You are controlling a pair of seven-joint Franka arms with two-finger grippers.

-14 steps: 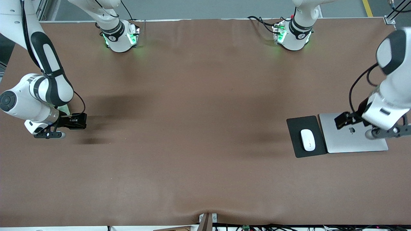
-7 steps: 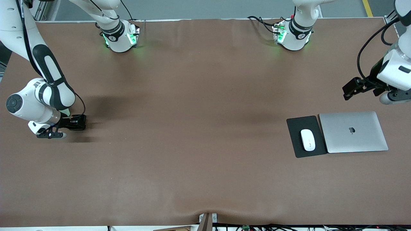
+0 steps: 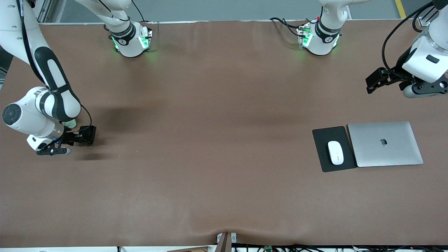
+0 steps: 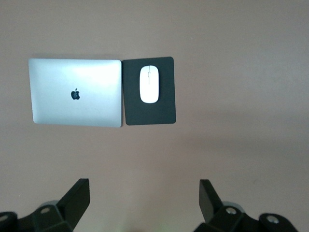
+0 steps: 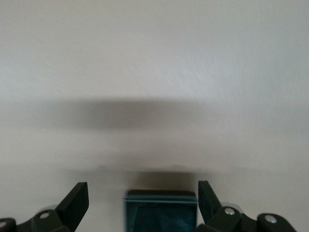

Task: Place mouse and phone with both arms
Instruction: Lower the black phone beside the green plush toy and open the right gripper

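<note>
The white mouse [image 3: 335,152] lies on a black mouse pad [image 3: 323,138] toward the left arm's end of the table, and shows in the left wrist view [image 4: 149,84]. My left gripper [image 3: 425,89] is open and empty over bare table, farther from the front camera than the pad; the left wrist view [image 4: 145,203] shows its fingers spread wide. My right gripper [image 3: 52,150] is low at the right arm's end of the table. In the right wrist view it [image 5: 143,203] is open, with the dark phone [image 5: 161,215] between its fingers. The phone is hidden in the front view.
A closed silver laptop [image 3: 385,144] lies beside the mouse pad, toward the left arm's end, and shows in the left wrist view [image 4: 75,92]. The brown table cover [image 3: 210,140] is bare across the middle. The arm bases [image 3: 131,40] stand along the table's robot side.
My left gripper has moved off the laptop toward the robots' side of the table. My right arm has shifted only slightly, staying low in the same place.
</note>
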